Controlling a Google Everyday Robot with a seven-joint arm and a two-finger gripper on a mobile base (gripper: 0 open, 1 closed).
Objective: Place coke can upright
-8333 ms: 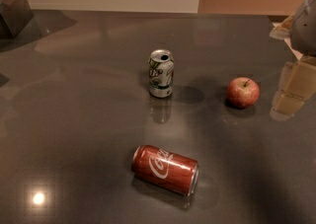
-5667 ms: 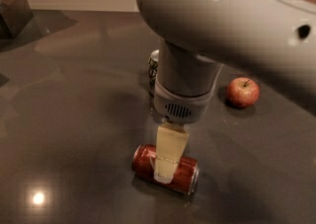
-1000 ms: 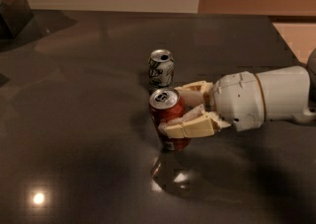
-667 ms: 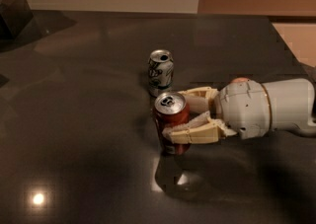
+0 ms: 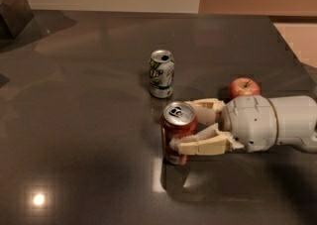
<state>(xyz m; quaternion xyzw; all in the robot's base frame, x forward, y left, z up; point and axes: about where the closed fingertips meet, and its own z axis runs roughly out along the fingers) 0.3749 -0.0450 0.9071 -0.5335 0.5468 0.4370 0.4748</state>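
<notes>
The red coke can (image 5: 176,131) is held upright just above the dark table (image 5: 84,120), right of centre, its silver top facing up. My gripper (image 5: 190,126) reaches in from the right with its cream fingers (image 5: 198,145) on either side of the can, shut on it. The can's base looks to be just above the table surface. The white wrist and arm stretch off to the right edge.
A white-and-green can (image 5: 162,74) stands upright just behind the coke can. A red apple (image 5: 243,88) sits behind my wrist at the right. A dark object (image 5: 12,16) is at the far left corner. The table's right edge runs near the apple.
The coke can went from lying on its side to upright in my gripper. Over the last second the gripper lowered it and moved slightly right, uncovering the apple.
</notes>
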